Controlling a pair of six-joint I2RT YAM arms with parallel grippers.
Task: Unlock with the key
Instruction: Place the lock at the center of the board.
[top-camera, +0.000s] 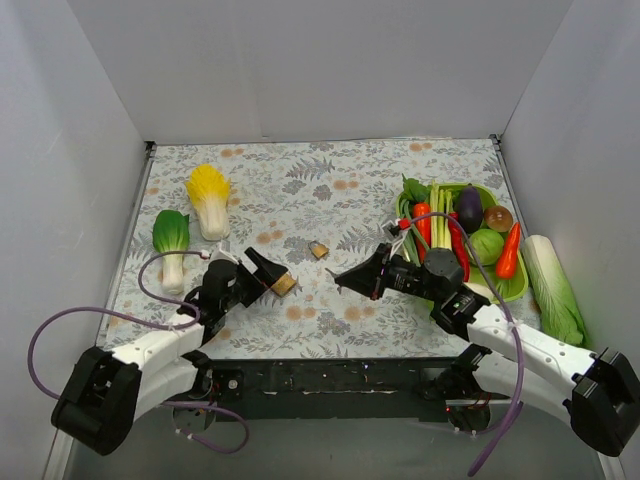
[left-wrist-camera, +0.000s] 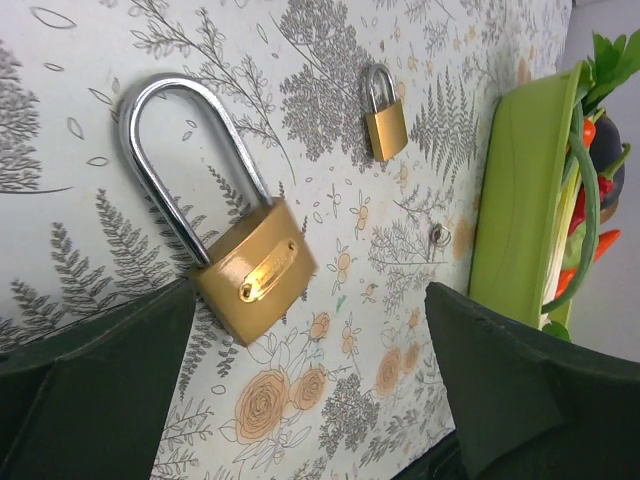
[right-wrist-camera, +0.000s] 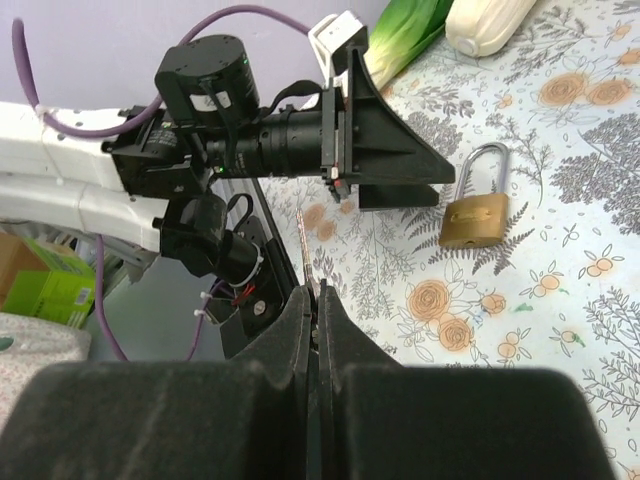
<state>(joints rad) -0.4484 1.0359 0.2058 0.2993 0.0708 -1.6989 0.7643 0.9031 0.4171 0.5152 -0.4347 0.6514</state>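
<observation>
The left arm stretches low toward the table's middle, its left gripper (top-camera: 270, 272) spread wide with a brass padlock (left-wrist-camera: 250, 272) lying flat on the floral cloth (left-wrist-camera: 300, 60) between its fingers. Opposite, the right gripper (right-wrist-camera: 318, 300) is pinched shut on a thin key (right-wrist-camera: 303, 245), seen edge-on and hard to make out. A smaller padlock (left-wrist-camera: 386, 125) lies beyond, near a green tray (left-wrist-camera: 520, 180) of vegetables.

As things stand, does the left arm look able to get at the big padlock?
Probably yes: the left gripper stands open, and the big padlock lies flat on the cloth just ahead, between its fingers, with nothing over it.
</observation>
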